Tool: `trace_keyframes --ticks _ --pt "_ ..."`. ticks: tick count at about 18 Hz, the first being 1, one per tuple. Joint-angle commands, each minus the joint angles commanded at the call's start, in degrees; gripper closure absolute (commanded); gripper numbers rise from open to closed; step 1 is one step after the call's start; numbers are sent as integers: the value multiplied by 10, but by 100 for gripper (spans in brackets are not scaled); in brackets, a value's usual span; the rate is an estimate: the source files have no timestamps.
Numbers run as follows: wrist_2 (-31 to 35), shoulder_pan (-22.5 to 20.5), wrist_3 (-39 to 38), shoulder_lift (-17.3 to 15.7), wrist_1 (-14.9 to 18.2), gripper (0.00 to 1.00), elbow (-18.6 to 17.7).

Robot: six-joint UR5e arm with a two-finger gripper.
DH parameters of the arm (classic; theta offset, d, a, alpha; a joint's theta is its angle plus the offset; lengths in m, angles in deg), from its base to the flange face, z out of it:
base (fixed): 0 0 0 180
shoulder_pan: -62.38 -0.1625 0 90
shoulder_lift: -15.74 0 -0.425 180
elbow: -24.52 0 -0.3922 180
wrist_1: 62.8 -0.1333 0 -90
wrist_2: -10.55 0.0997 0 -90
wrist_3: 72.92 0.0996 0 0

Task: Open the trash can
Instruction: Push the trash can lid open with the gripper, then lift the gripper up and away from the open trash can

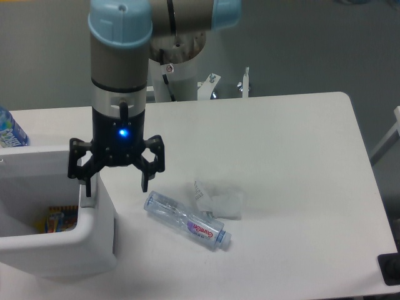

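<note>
White table (281,137) with a bin, two bottles and a wrapper

The trash can (94,240) stands at its 8 o'clock edge; a crushed clear bottle (187,222) lies near 6 o'clock, touching a crumpled clear wrapper (219,199); another bottle (9,131) sits at 9 o'clock.

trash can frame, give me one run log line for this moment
bin: open, lid not in view | claw: open, empty, over bin's right rim | bottle: lying on table | step: open done

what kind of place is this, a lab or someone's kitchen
Most likely a robotics lab: an industrial arm with its gripper works at a plain white table above a grey floor, with an open trash can, two plastic bottles and a wrapper as props.
</note>
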Motion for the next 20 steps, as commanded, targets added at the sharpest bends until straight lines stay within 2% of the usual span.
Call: trace_keyframes --ticks 3,4,8,14,16,20 --pt "1 -28 32 -18 7 0 -3" --pt "1 -39 43 -20 20 0 -3" --pt "3 -70 134 -28 111 0 -2" --pt "53 -116 281 -43 205 0 -11" --pt "60 -128 331 -45 217 0 -17" --pt "99 -152 415 -52 216 0 -36"
